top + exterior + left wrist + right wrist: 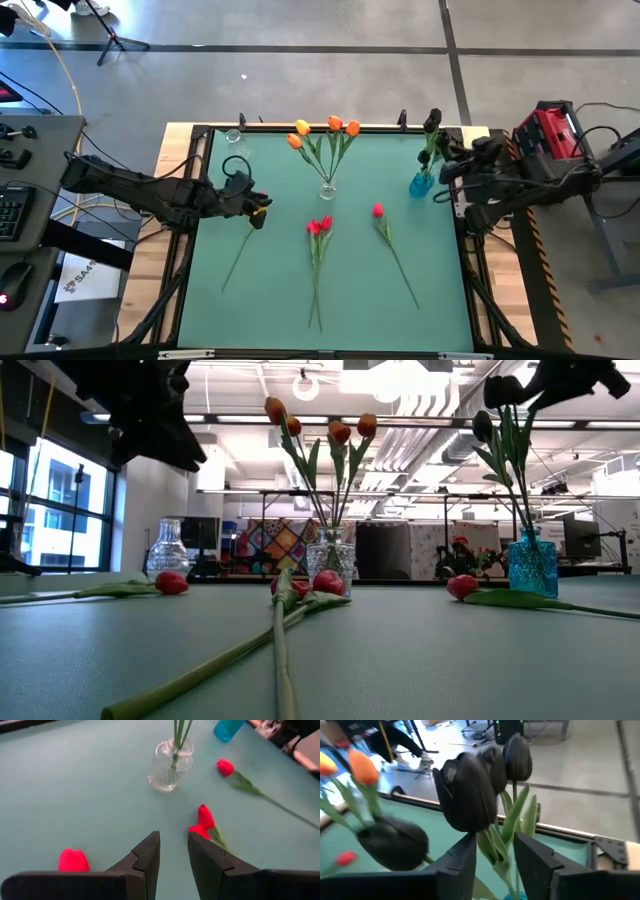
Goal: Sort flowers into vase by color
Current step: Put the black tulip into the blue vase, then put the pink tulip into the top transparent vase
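Several orange tulips (pixel 335 124) stand in a clear vase (pixel 328 188) at mid-table. Dark tulips (pixel 432 125) stand in a blue vase (pixel 422 184) at the far right. Two red tulips (pixel 319 228) lie together on the mat, a third (pixel 378 211) to their right and a fourth (pixel 170 582) on the left. My left gripper (pixel 174 851) is open, raised over that fourth tulip, whose head (pixel 73 860) lies beside the fingers, not between them. My right gripper (pixel 495 855) is open, level at the dark tulips' heads (pixel 466 795). My right gripper comes level from the table's right side at the dark tulips high above the blue vase. The green leaves and stem (pixel 492 845) just under one dark head stand between its two fingers. Whether either finger touches them, I cannot tell.
An empty clear vase (pixel 233 137) stands at the mat's far left corner. The long stems of the lying red tulips (pixel 400 265) run toward the near edge. The black frame rail (pixel 470 270) borders the mat. Bare mat (pixel 260 310) lies near left.
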`<state>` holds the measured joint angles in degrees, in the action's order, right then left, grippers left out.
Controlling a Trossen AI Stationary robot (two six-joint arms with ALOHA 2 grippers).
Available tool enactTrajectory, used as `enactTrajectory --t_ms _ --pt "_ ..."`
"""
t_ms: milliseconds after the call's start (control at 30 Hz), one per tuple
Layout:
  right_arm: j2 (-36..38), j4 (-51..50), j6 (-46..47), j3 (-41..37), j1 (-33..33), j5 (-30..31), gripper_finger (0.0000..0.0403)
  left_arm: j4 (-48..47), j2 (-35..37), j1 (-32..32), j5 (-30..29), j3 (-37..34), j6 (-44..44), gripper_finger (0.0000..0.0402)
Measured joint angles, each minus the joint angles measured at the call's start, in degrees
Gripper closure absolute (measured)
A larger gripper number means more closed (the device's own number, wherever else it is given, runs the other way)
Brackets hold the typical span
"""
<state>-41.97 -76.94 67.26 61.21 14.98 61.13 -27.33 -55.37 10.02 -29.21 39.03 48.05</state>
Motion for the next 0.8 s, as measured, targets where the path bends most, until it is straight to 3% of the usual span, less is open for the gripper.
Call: enactTrajectory --t_ms 133,300,500,800 --pt "0.5 -2.1 2.4 5.8 0.0 -2.9 0.0273 -3.7 0.0 0.7 -0.1 0.0 1.8 0.0312" --pt "0.5 -8.9 8.1 9.6 0.0 -12.5 0.0273 -6.7 0.0 2.0 -0.5 0.0 3.4 0.0312" --pt "0.4 -12.4 13.5 7.0 0.0 -26.1 0.0273 -6.6 0.3 4.0 0.2 -3.3 6.8 0.0312" --pt "-2.7 -10.6 15.4 4.1 0.0 -39.4 0.0273 -0.5 0.2 6.2 5.9 -12.6 16.4 0.0312"
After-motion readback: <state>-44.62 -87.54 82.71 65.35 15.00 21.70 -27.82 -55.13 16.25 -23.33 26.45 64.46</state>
